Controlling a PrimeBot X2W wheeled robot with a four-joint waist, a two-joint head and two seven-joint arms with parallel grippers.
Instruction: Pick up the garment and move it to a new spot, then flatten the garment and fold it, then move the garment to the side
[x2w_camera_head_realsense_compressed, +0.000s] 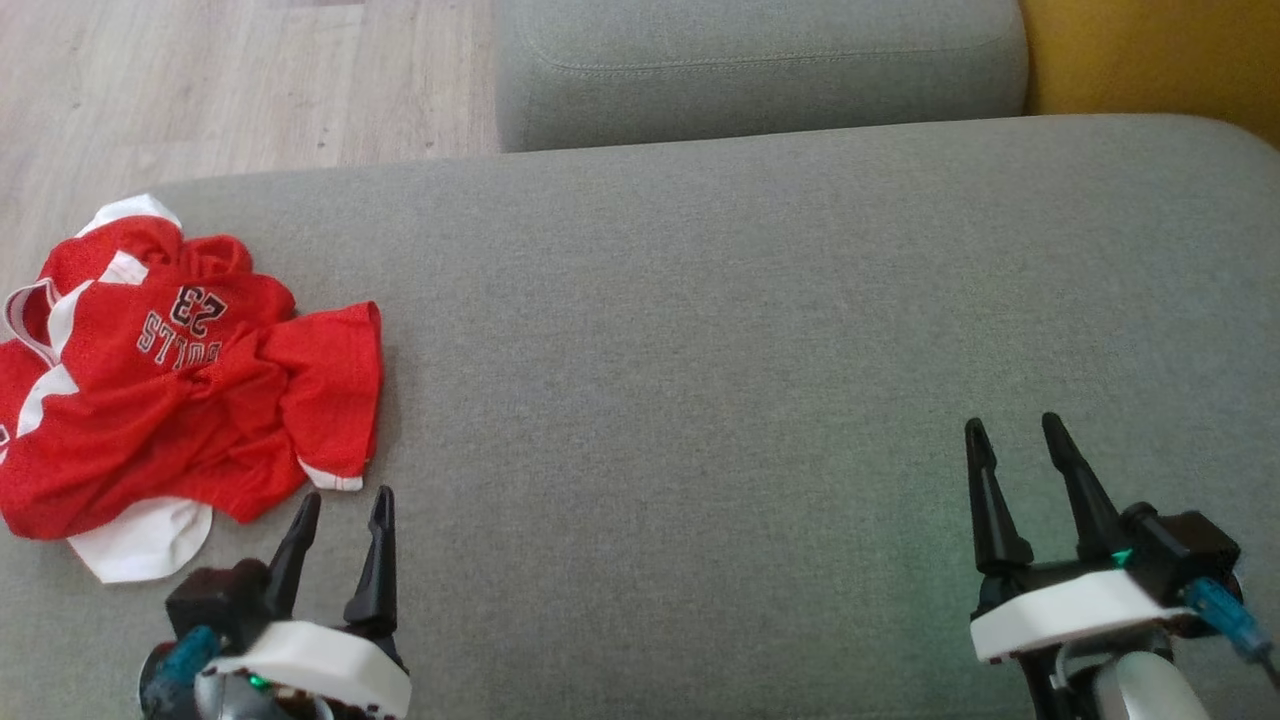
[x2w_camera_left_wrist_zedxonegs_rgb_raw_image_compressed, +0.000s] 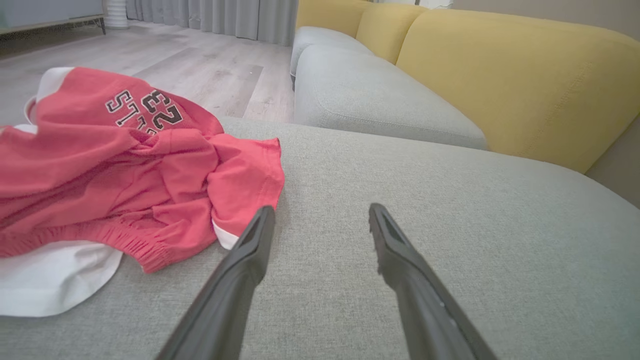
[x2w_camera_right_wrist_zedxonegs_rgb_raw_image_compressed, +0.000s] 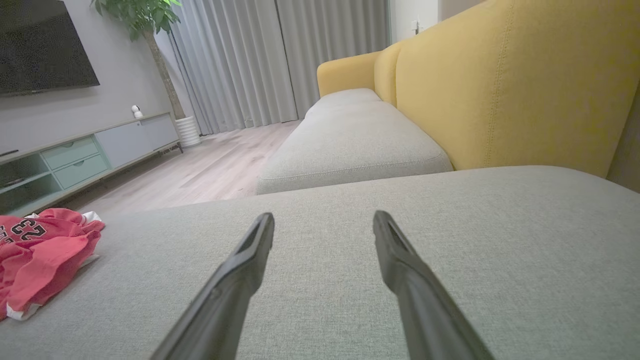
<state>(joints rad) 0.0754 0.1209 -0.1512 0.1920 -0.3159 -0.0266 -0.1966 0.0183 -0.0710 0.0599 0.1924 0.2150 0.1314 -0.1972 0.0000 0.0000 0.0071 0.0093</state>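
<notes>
The garment (x2w_camera_head_realsense_compressed: 190, 385) is a red and white jersey with black lettering, lying crumpled at the left end of the grey sofa seat (x2w_camera_head_realsense_compressed: 700, 350). It also shows as the garment (x2w_camera_left_wrist_zedxonegs_rgb_raw_image_compressed: 125, 170) in the left wrist view and the garment (x2w_camera_right_wrist_zedxonegs_rgb_raw_image_compressed: 40, 255) far left in the right wrist view. My left gripper (x2w_camera_head_realsense_compressed: 345, 505) stands open just below and right of the jersey's hem, nothing between its fingers. In its own view the left gripper (x2w_camera_left_wrist_zedxonegs_rgb_raw_image_compressed: 320, 212) has its left finger close beside the hem. My right gripper (x2w_camera_head_realsense_compressed: 1015, 430) is open over bare cushion at the right, also seen as right gripper (x2w_camera_right_wrist_zedxonegs_rgb_raw_image_compressed: 322, 220).
A second grey cushion (x2w_camera_head_realsense_compressed: 760, 70) lies beyond the seat, with a yellow backrest (x2w_camera_right_wrist_zedxonegs_rgb_raw_image_compressed: 500, 85) along the right. Wooden floor (x2w_camera_head_realsense_compressed: 230, 80) lies past the seat's far left edge. A TV cabinet (x2w_camera_right_wrist_zedxonegs_rgb_raw_image_compressed: 75, 160) and potted plant (x2w_camera_right_wrist_zedxonegs_rgb_raw_image_compressed: 150, 30) stand across the room.
</notes>
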